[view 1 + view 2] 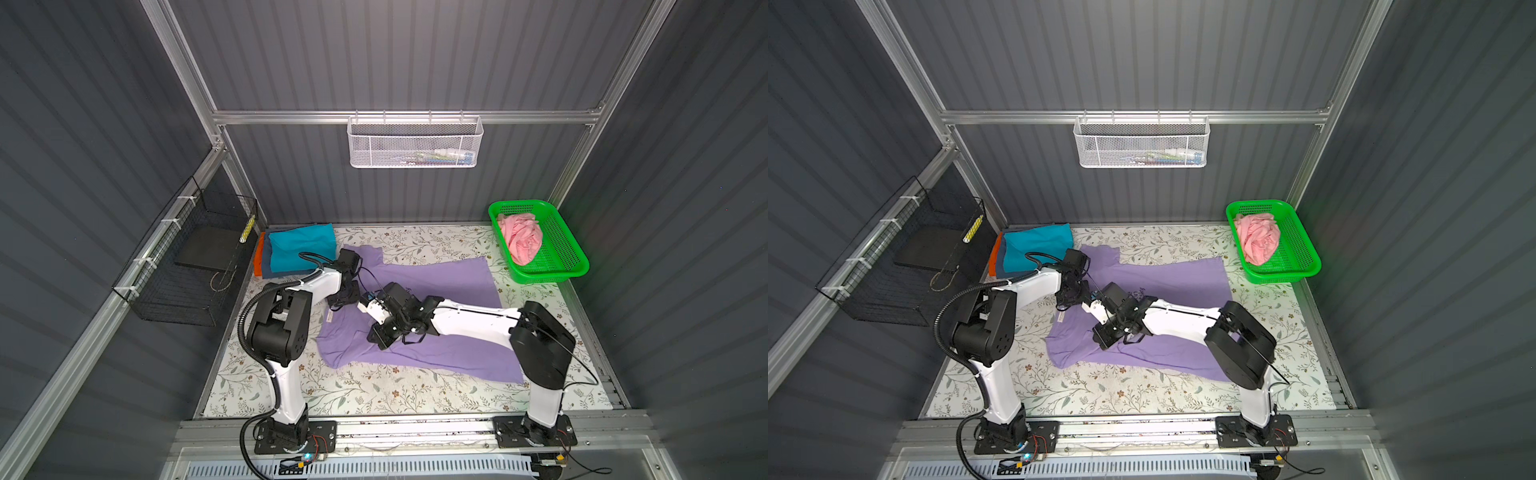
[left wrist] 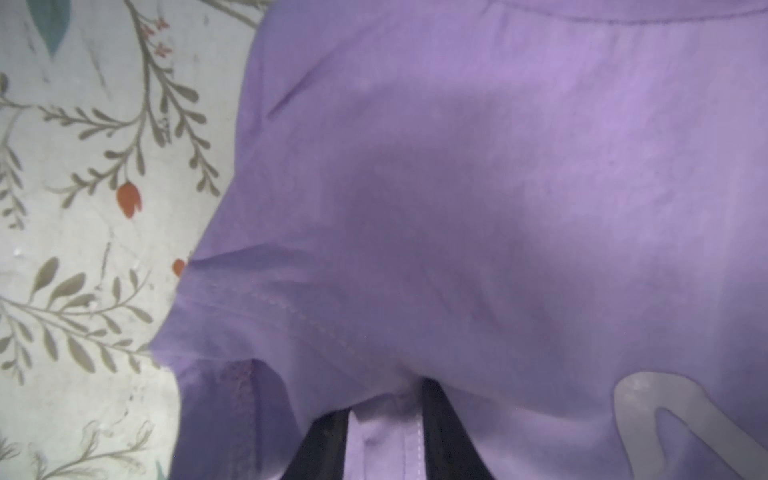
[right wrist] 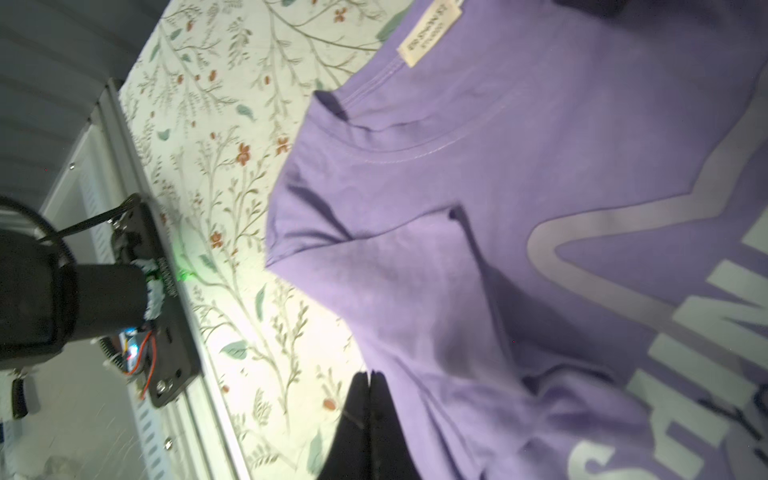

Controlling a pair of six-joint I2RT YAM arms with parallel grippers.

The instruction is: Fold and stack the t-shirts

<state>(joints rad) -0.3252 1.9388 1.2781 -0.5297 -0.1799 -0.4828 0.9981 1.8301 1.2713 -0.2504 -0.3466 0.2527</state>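
The lavender t-shirt (image 1: 449, 282) lies flat mid-table, long axis left to right, collar leftward. At that end the left gripper (image 2: 382, 399) pinches a cloth fold, while the right gripper (image 3: 370, 378) is closed at the near sleeve, hold unclear. The folded stack (image 1: 301, 247) sits far left, unobstructed
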